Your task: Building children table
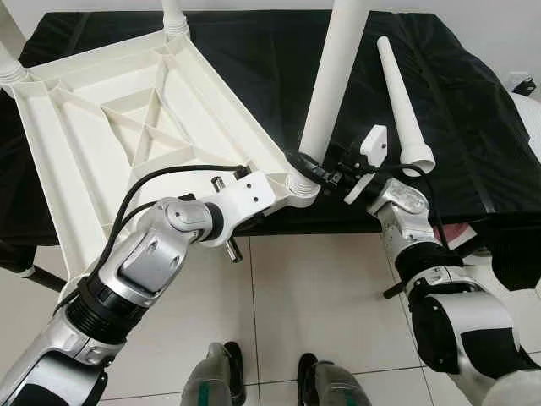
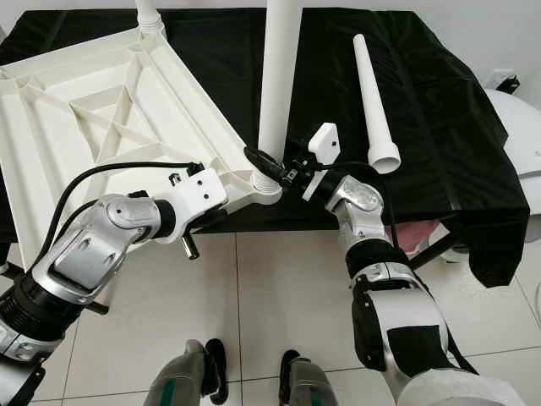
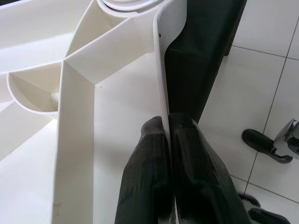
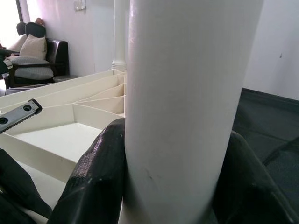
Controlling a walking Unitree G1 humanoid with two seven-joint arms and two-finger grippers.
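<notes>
A white plastic tabletop (image 1: 127, 127) lies upside down on a black-covered table, its ribbed underside facing up. At its near corner a white leg (image 1: 334, 76) stands upright in the socket. My right gripper (image 1: 306, 166) is shut on the base of this leg, one black finger (image 4: 93, 172) pressed to each side. My left gripper (image 3: 167, 125) is shut on the tabletop's thin rim (image 3: 161, 70) just beside that corner. A loose tapered leg (image 1: 401, 93) lies on the cloth to the right.
Two more legs stand at the far corners (image 1: 173, 17) (image 1: 8, 68). The black cloth (image 1: 473, 127) hangs over the table's edges. Tiled floor (image 1: 321, 296) and my feet (image 1: 228, 372) are below. A white rounded object (image 2: 516, 127) sits at far right.
</notes>
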